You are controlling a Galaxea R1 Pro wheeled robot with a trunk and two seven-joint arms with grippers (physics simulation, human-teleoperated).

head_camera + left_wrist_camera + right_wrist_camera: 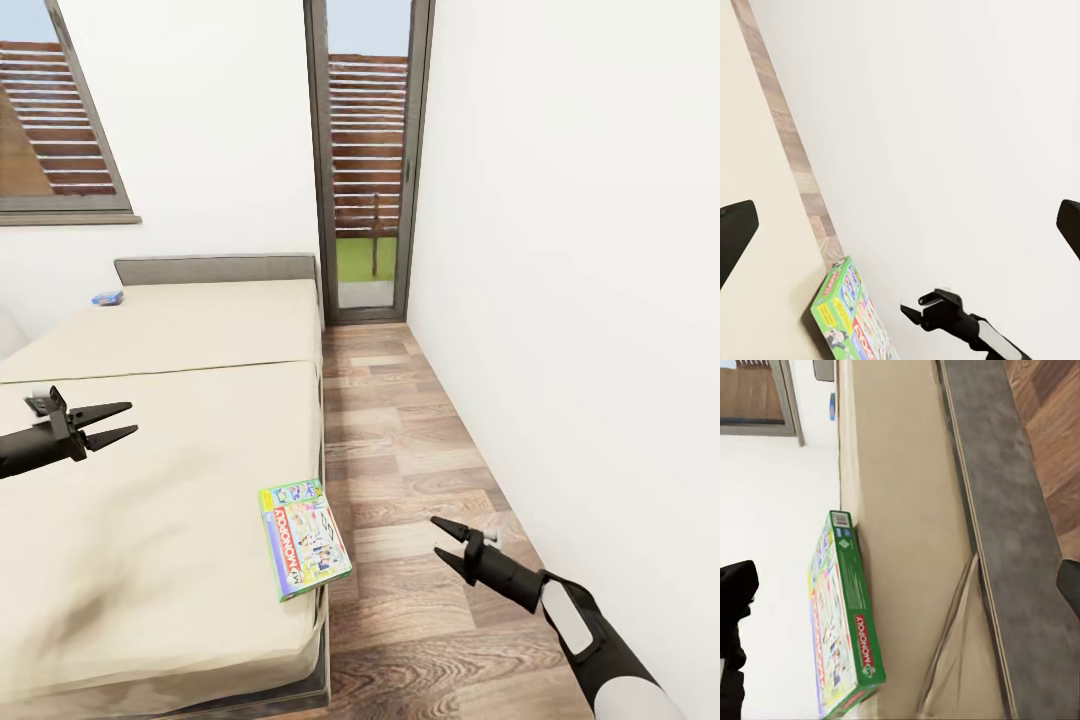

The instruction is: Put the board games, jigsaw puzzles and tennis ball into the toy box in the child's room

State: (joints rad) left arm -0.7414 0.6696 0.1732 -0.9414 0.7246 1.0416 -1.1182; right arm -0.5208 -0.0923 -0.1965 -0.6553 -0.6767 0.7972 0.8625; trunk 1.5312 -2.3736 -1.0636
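A green board game [303, 537] lies flat on the bed [170, 470], at the right edge of the mattress near its front corner. A smaller blue board game [107, 297] rests far back by the grey headboard. My left gripper [133, 418] hovers open over the mattress, well left of the green box [851, 315]. My right gripper [437, 538] is open above the floor, just right of the bed and level with the green box [840, 622], pointing at its side. The toy box, table, jigsaw puzzles and tennis ball are out of view.
A strip of wooden floor [410, 450] runs between the bed and the white wall [570, 300] on the right. A glass door [368, 200] closes its far end. The grey bed frame [997, 510] runs below the mattress edge.
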